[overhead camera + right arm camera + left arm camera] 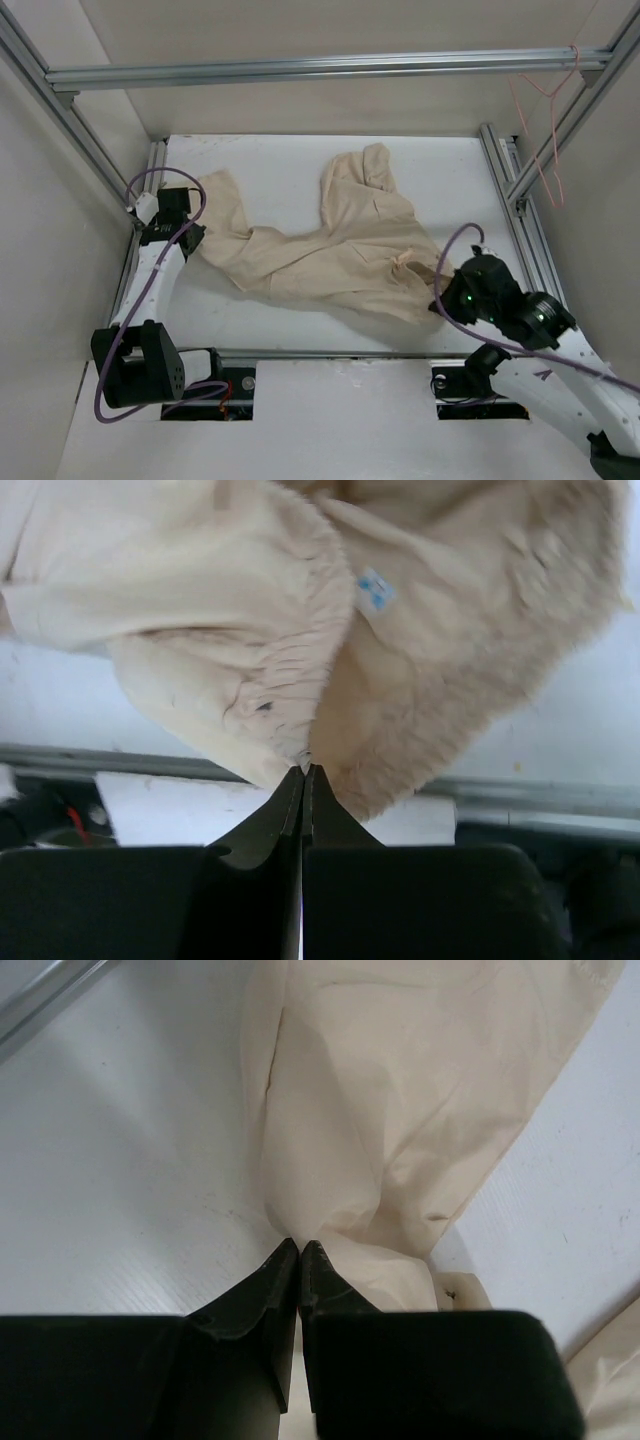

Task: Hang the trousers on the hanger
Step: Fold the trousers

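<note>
The beige trousers [340, 250] lie wrinkled and spread across the white table [270, 165]. My left gripper [192, 238] is at their left end, shut with a leg's cloth gathered at its tips [300, 1246]. At the right end, near the table's front edge, my right gripper [440, 292] is shut on the ribbed waistband [290, 680]. It holds that part raised, with a small blue label [373, 590] showing inside. The thin pink hanger [519, 112] hangs from the frame at the far right corner, away from both grippers.
An aluminium rail [300, 68] crosses above the back of the table. Slanted frame posts [540, 150] stand at the right and at the left [60, 100]. Purple cables [150, 185] loop by the left arm. The table's front edge [520, 795] runs below the lifted waistband.
</note>
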`<state>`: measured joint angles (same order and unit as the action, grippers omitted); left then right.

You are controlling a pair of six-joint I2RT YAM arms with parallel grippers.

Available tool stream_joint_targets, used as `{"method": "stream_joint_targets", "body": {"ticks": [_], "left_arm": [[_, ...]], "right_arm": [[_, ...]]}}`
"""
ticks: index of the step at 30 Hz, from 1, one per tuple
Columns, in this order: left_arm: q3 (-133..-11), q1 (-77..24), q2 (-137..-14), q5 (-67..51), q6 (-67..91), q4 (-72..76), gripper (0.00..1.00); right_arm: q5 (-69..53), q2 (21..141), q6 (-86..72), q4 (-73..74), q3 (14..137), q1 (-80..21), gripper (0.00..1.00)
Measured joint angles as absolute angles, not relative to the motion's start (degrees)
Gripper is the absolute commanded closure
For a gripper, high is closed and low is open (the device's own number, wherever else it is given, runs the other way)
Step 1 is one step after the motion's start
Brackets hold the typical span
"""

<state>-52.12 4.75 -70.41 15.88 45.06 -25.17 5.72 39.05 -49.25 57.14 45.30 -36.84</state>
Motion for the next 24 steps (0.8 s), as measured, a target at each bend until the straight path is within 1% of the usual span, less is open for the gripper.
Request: {"method": "stream_joint_targets", "body": {"ticks": [1, 3, 4, 5, 7, 9, 10, 12, 13, 14, 15, 16, 17, 19, 21, 22, 23, 24], "left_arm": [[-52.1, 5.2, -70.4, 15.9, 45.1, -25.2, 0.96], [-52.1, 5.5, -70.4, 15.9, 45.1, -25.2, 0.93], [-52.1, 5.7, -70.4, 15.9, 45.0, -25.3, 0.88], [-52.1, 5.9, -70.4, 16.0, 45.0, -25.3, 0.81], [-52.4, 6.3, -70.4, 16.9, 45.0, -26.0, 0.63], [-52.9, 6.5, -70.3, 18.1, 44.8, -26.7, 0.5], [-53.2, 6.5, -70.2, 19.1, 44.4, -26.9, 0.47], [-54.3, 5.3, -68.8, 22.0, 42.5, -27.4, 0.48], [-54.7, 4.3, -68.2, 22.7, 41.7, -27.4, 0.48], [-55.5, 1.6, -67.4, 24.2, 40.1, -27.2, 0.48], [-56.2, -0.5, -66.8, 24.6, 39.0, -26.8, 0.48], [-57.4, -5.6, -66.7, 25.3, 37.3, -25.9, 0.47], [-59.1, -12.1, -67.2, 25.5, 35.0, -23.9, 0.46], [-61.0, -19.7, -69.8, 24.9, 31.7, -21.3, 0.43], [-64.4, -27.8, -76.6, 23.5, 28.1, -17.0, 0.4], [-65.2, -29.2, -78.5, 23.0, 27.1, -15.9, 0.39], [-66.9, -31.8, -82.8, 22.0, 25.2, -14.0, 0.38], [-70.3, -34.6, -90.4, 20.6, 22.5, -10.8, 0.37]], "right_arm": [[5.8, 34.7, -52.9, 61.2, 44.4, -35.6, 0.94], [6.0, 30.8, -57.6, 66.3, 43.2, -34.3, 0.71], [6.2, 29.7, -60.3, 69.3, 42.9, -33.9, 0.49], [6.5, 29.5, -61.8, 71.3, 42.9, -33.7, 0.34], [8.3, 29.7, -64.1, 73.7, 43.1, -33.3, 0.22], [10.4, 30.2, -64.9, 75.3, 44.2, -32.9, 0.18], [12.2, 31.0, -64.7, 76.2, 45.5, -32.6, 0.18], [15.2, 33.2, -63.6, 76.3, 48.1, -32.1, 0.35], [15.9, 34.1, -62.5, 75.7, 48.6, -32.0, 0.47], [16.8, 35.8, -61.1, 73.8, 49.0, -31.7, 0.75], [17.1, 37.1, -59.7, 72.0, 49.0, -31.5, 0.89], [17.1, 39.7, -57.6, 67.3, 48.9, -31.4, 0.92], [17.2, 40.4, -57.0, 65.6, 48.8, -31.2, 0.91], [16.6, 42.2, -54.9, 60.3, 48.3, -31.0, 0.88], [15.8, 44.5, -52.5, 53.6, 47.5, -30.6, 0.86], [15.4, 45.5, -51.7, 51.2, 47.2, -30.4, 0.84], [15.1, 46.2, -51.0, 49.5, 46.9, -30.2, 0.82], [14.3, 47.0, -50.1, 47.3, 46.7, -30.0, 0.8]]}}
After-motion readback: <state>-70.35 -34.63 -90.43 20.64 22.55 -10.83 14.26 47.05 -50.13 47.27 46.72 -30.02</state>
